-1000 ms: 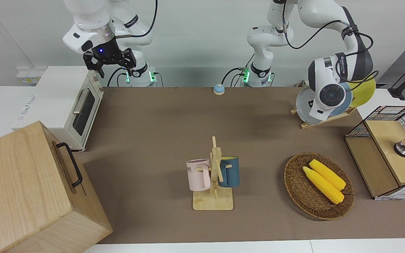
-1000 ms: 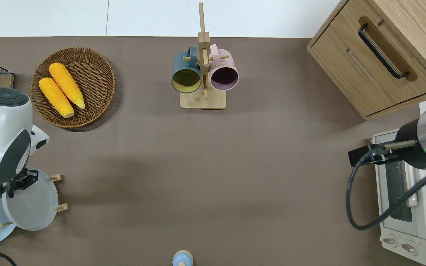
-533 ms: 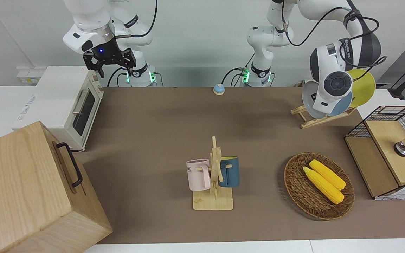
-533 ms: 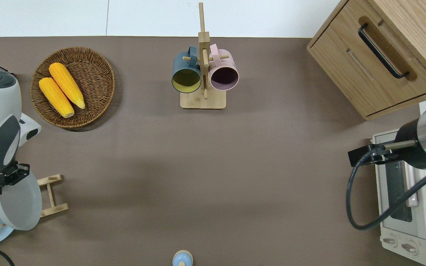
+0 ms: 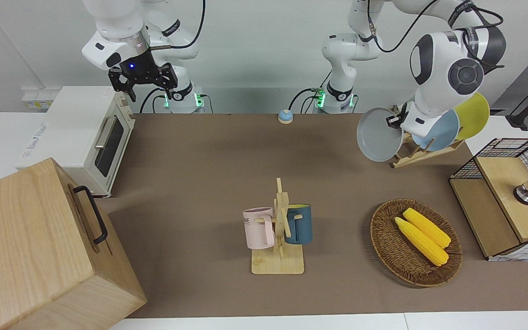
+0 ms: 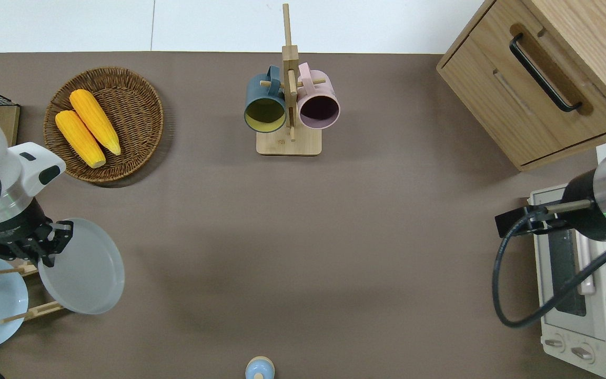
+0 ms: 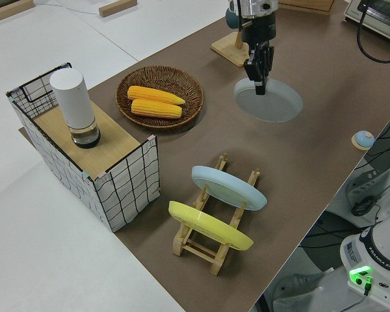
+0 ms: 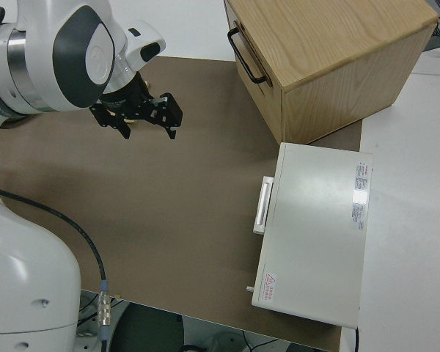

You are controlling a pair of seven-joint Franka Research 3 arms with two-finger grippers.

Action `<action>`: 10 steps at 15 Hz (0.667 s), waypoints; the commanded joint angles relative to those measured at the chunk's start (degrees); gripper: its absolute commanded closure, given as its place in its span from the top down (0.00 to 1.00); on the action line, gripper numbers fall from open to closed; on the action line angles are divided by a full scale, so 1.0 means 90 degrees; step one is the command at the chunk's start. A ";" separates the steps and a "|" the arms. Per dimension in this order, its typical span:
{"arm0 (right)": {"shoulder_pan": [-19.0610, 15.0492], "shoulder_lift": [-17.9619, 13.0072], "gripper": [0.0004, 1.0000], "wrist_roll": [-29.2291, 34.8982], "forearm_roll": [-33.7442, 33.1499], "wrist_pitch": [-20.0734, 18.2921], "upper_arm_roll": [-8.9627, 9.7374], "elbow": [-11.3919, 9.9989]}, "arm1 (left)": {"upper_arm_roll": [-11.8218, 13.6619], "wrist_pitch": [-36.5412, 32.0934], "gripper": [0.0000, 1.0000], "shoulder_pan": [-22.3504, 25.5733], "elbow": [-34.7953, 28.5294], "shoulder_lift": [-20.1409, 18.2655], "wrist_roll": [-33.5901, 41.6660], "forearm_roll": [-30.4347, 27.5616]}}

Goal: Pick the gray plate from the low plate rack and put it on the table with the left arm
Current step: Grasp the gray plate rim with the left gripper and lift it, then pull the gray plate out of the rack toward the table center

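My left gripper [image 6: 45,250] is shut on the rim of the gray plate [image 6: 83,267], a round pale gray plate. It holds the plate tilted in the air, clear of the low plate rack [image 6: 33,311] and over the table [image 6: 303,237] just beside the rack. The plate also shows in the front view [image 5: 377,135] and in the left side view [image 7: 271,101], hanging from the gripper [image 7: 257,77]. The wooden rack [image 7: 207,246] holds a blue plate [image 7: 229,187] and a yellow plate [image 7: 209,226]. My right arm is parked, its gripper [image 5: 142,83] open.
A wicker basket [image 6: 140,100] with two corn cobs lies farther from the robots than the rack. A mug stand [image 6: 288,142] with two mugs stands mid-table. A wooden cabinet [image 6: 539,89] and a toaster oven [image 6: 571,295] are at the right arm's end. A wire box [image 7: 127,175] stands beside the rack.
My left gripper has lifted the gray plate out of the rack and carried it toward the middle of the table. The rack's front pegs now stand bare. The right arm has not moved.
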 commanded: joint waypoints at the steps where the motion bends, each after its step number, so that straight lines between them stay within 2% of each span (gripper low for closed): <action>1: -0.0084 -0.0030 0.99 -0.0021 0.0023 -0.0096 0.0042 0.0038 | 0.0041 0.1030 0.00 -0.0053 -0.1060 -0.0727 -0.0029 -0.0530; 3: -0.0084 -0.0030 0.99 -0.0021 0.0023 -0.0096 0.0042 0.0038 | 0.0041 0.1567 0.00 -0.0053 -0.1568 -0.1000 0.0001 -0.0773; 5: -0.0094 -0.0030 0.99 -0.0021 0.0023 -0.0096 0.0042 0.0038 | 0.0002 0.2533 0.00 -0.0179 -0.2513 -0.1381 -0.0009 -0.0862; 9: -0.0094 -0.0030 0.99 -0.0021 0.0023 -0.0096 0.0042 0.0038 | -0.0242 0.3472 0.00 -0.0180 -0.3609 -0.1685 0.0001 -0.0979; 10: -0.0094 -0.0030 0.99 -0.0021 0.0023 -0.0096 0.0042 0.0038 | -0.0310 0.3523 0.00 -0.0180 -0.3689 -0.1666 -0.0028 -0.1105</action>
